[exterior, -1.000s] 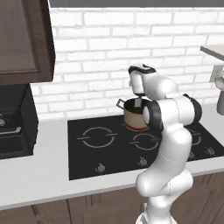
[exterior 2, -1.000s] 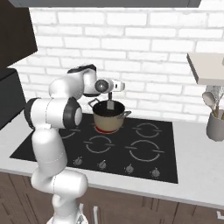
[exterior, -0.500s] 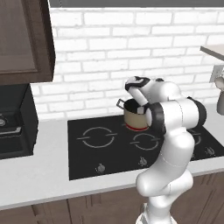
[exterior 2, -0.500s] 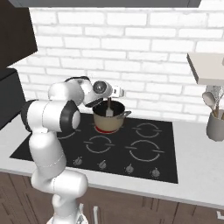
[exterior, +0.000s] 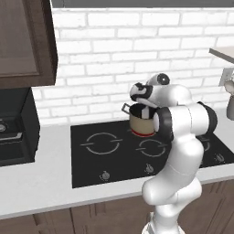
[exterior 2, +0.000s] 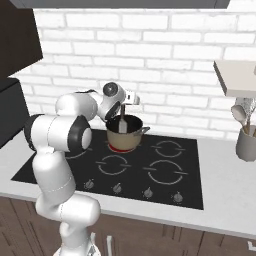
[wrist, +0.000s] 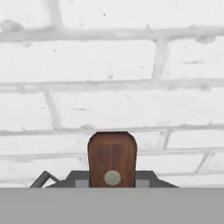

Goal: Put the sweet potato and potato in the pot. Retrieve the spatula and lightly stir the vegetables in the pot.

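Gripper (exterior 2: 121,111) clamped on the spatula (exterior 2: 122,124), blade down in the pot (exterior 2: 125,134) on the hob (exterior 2: 165,170): too hard a stir could tip the pot or fling vegetables out

A pale grey counter (exterior: 41,183) runs across the lower frame, a black cooktop (exterior 2: 135,175) set into it. The pot (exterior 2: 124,136) stands on the rear burner at centre; a grey utensil holder (exterior 2: 246,144) sits far right.
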